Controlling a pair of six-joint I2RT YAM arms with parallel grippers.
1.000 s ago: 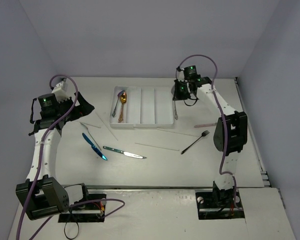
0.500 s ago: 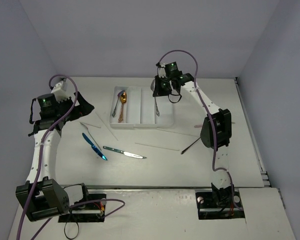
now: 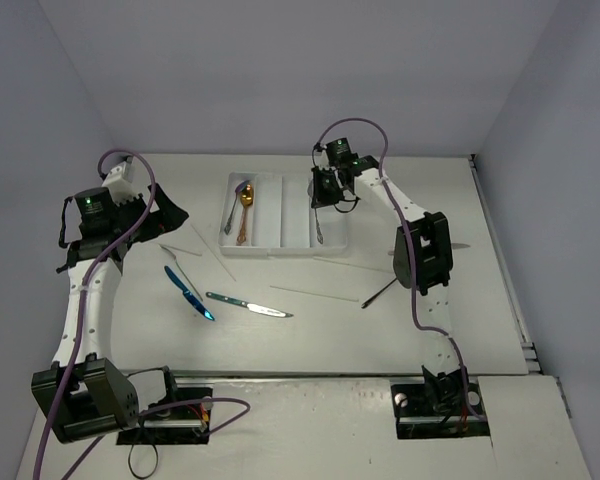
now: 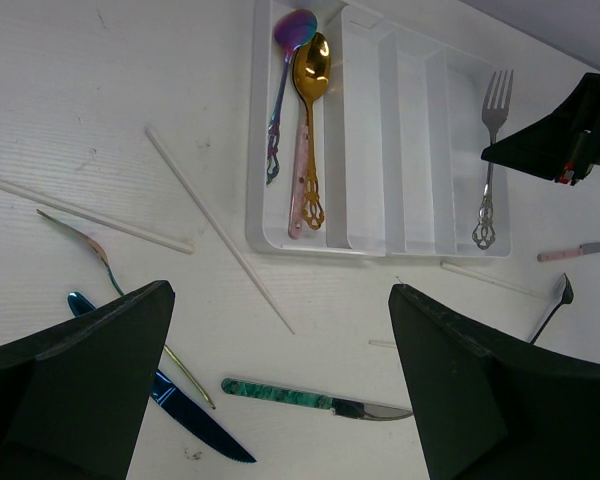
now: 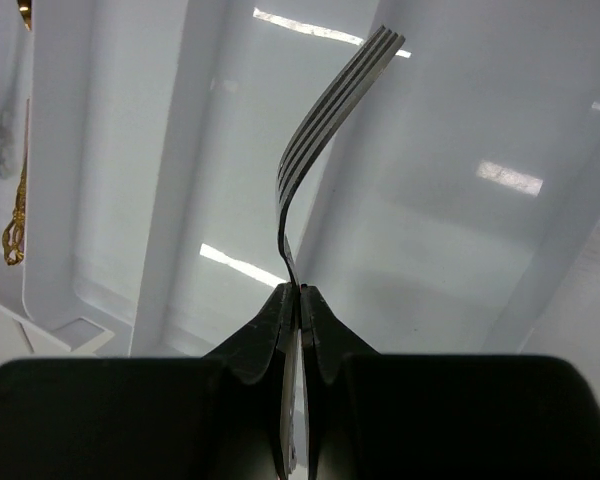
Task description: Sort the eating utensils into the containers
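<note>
The right gripper (image 5: 298, 300) has its jaws pinched tight on the neck of a silver fork (image 5: 325, 120), tines pointing away from the fingers. The fork hangs over the tray's (image 4: 365, 240) rightmost compartment (image 4: 465, 120), its length running along the slot, so simply letting go looks enough. Whether it touches the floor, I can't tell. The left gripper (image 4: 280, 300) hovers wide open, well apart, a knife (image 4: 315, 397) below it.

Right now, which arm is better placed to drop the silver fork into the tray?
Right. The right pincer is shut on the silver fork over the tray's rightmost compartment. The left pincer hangs open, holding nothing, off to the tray's left.
</note>
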